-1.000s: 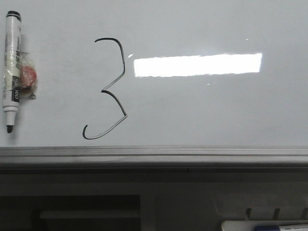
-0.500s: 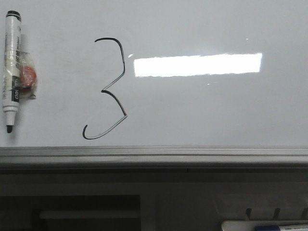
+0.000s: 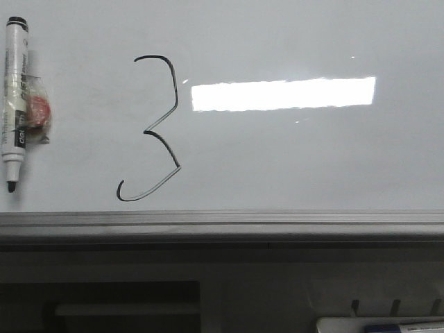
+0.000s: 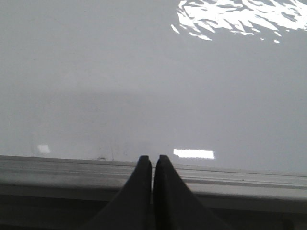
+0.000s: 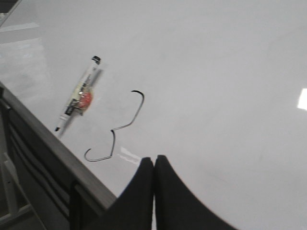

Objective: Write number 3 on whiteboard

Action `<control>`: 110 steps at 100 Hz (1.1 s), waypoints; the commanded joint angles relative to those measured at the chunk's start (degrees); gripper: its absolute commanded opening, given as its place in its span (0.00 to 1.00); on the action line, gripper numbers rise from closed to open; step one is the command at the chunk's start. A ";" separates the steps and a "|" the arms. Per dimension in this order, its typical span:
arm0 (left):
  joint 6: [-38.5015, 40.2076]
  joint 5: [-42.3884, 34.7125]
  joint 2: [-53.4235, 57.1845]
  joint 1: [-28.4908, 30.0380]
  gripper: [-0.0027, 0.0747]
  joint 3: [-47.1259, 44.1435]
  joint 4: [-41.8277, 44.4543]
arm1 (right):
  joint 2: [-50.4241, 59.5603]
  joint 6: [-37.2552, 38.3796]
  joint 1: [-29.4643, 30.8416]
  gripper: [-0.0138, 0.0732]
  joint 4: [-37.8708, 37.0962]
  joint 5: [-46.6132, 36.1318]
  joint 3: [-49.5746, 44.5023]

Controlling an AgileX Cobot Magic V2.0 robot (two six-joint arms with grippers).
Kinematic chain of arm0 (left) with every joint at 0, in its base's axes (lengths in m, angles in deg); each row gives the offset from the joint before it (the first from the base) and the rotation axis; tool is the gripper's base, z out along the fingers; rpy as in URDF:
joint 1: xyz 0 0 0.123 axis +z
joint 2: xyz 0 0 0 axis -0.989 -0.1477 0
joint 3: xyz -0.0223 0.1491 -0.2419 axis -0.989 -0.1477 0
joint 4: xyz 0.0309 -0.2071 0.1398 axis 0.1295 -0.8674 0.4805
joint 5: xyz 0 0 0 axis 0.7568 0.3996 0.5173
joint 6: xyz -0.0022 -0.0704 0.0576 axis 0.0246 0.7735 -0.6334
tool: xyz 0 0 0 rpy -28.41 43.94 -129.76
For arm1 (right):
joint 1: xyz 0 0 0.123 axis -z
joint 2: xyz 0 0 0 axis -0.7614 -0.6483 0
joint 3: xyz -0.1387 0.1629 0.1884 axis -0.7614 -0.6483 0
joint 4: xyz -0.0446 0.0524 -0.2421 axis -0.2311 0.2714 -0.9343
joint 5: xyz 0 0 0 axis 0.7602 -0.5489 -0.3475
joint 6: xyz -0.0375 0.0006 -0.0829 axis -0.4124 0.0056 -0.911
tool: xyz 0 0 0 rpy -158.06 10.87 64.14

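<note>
A black hand-drawn number 3 (image 3: 154,128) stands on the left half of the glossy whiteboard (image 3: 291,159); in the right wrist view the number 3 (image 5: 117,129) shows on the whiteboard (image 5: 216,86). A white marker (image 3: 14,103) with its tip bare lies at the board's far left, and the marker (image 5: 79,93) also shows in the right wrist view. My left gripper (image 4: 153,158) is shut on nothing, above the board's bottom rail (image 4: 57,167). My right gripper (image 5: 154,159) is shut and empty, off to the side of the drawn figure. Neither gripper appears in the front view.
A grey metal rail (image 3: 222,225) runs along the board's near edge. A bright rectangular glare (image 3: 283,94) lies right of the 3. A white tray (image 3: 381,325) holding a blue-capped pen sits below at the right. A red blob in clear wrap (image 3: 38,111) clings to the marker.
The whole front view has shifted a few pixels leftward; nothing on the board has moved or changed.
</note>
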 commanded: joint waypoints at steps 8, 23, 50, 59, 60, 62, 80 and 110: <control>0.51 -2.84 1.37 -0.22 0.01 -0.61 -0.01 | -0.08 2.69 7.93 0.11 -2.49 -4.67 1.51; 0.51 -2.84 1.37 -0.22 0.01 -0.61 -0.01 | 0.27 2.69 17.92 0.11 -2.49 -4.67 1.51; 0.51 -2.84 1.37 -0.22 0.01 -0.61 -0.01 | 3.52 2.69 34.95 0.11 -2.49 -4.67 0.50; 0.51 -2.84 1.37 -0.22 0.01 -0.61 -0.01 | 6.26 2.69 38.53 0.11 -2.49 -4.67 -1.51; 0.51 -2.84 1.37 -0.22 0.01 -0.61 -0.01 | 6.51 2.69 39.05 0.11 -2.49 -4.67 -1.71; 0.51 -2.84 1.37 -0.22 0.01 -0.61 -0.01 | 7.51 2.69 39.77 0.11 -2.49 -4.67 -2.54; 0.51 -2.84 1.37 -0.22 0.01 -0.61 -0.01 | 13.96 2.69 42.82 0.11 -2.49 -4.55 -8.75; 0.51 -2.84 1.37 -0.22 0.01 -0.61 -0.01 | 20.50 2.69 42.91 0.11 -2.49 2.51 -17.89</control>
